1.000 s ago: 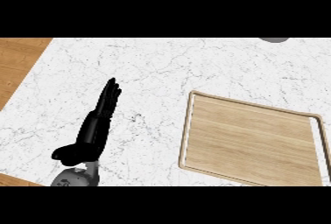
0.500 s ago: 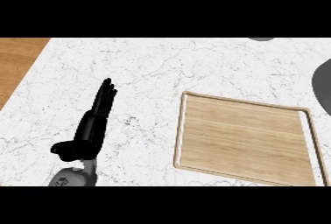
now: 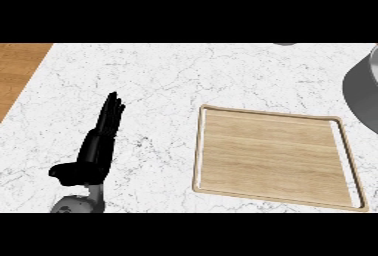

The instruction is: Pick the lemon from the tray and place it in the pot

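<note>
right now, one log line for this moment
left hand open beside tray | no lemon in view | pot at right edge | right hand unseen

one wooden tray [image 3: 277, 157], one grey pot [image 3: 363, 92], one left hand [image 3: 97, 149], one marble counter [image 3: 184, 75].

Open white marble bench [image 3: 184, 75] stretches ahead and right of the straight fingers [image 3: 111, 112] of the left hand [image 3: 94, 152]. Farther right sits a low-rimmed square wooden tray [image 3: 198, 150], then a grey pot [image 3: 363, 95].

Cut off at the edges
Far to the right of the fingers [image 3: 111, 112] of the left hand [image 3: 94, 152], the grey pot [image 3: 365, 90] runs off the right edge; below them the forearm [image 3: 76, 205] is cut by the lower edge.
</note>
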Tool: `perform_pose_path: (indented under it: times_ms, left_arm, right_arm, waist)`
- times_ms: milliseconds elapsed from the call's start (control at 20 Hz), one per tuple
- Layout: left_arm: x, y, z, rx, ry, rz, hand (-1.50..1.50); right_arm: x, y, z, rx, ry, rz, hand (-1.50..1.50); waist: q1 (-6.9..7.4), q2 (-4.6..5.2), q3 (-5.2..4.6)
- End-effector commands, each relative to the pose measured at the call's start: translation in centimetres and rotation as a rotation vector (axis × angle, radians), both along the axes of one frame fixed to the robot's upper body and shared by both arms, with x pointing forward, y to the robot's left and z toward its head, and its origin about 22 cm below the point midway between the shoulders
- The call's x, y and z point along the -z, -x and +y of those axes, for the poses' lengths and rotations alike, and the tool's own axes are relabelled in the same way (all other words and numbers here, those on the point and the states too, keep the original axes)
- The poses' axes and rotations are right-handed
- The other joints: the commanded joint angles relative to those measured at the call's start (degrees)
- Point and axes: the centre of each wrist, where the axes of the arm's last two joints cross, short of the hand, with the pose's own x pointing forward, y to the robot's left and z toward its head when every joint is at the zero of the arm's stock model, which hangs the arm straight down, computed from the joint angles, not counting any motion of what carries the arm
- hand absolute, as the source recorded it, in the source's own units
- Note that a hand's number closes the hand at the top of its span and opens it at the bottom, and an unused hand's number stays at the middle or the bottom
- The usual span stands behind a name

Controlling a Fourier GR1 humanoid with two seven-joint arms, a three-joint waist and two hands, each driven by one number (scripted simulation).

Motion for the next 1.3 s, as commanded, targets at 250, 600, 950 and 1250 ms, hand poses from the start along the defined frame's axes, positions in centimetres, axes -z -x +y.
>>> perform_pose_path:
  times_ms: [250, 600, 950, 1250]
  left_arm:
    - [0.4, 0.1, 1.1, -0.032, 0.003, 0.015, 0.00]
    - [-0.1, 0.2, 0.8, -0.045, 0.015, 0.011, 0.00]
    - [-0.2, -0.5, 0.3, -0.029, 0.001, -0.014, 0.00]
    - [0.8, 0.1, 0.9, -0.029, -0.003, 0.026, 0.00]
  right_arm:
    - [5.1, 1.9, -0.4, 0.358, -0.269, -0.186, 1.50]
    - [6.2, 1.4, 1.7, 0.262, -0.145, -0.425, -1.50]
    - [2.5, 2.8, 1.1, 0.158, 0.320, -0.729, -1.50]
    - [5.1, 4.3, 2.3, 0.224, 0.460, -0.876, -1.50]
  waist:
    - [-2.05, -0.18, 0.03]
    - [-2.02, -0.86, 0.01]
    - [-2.24, -0.60, -0.06]
    - [-2.87, -0.92, -0.15]
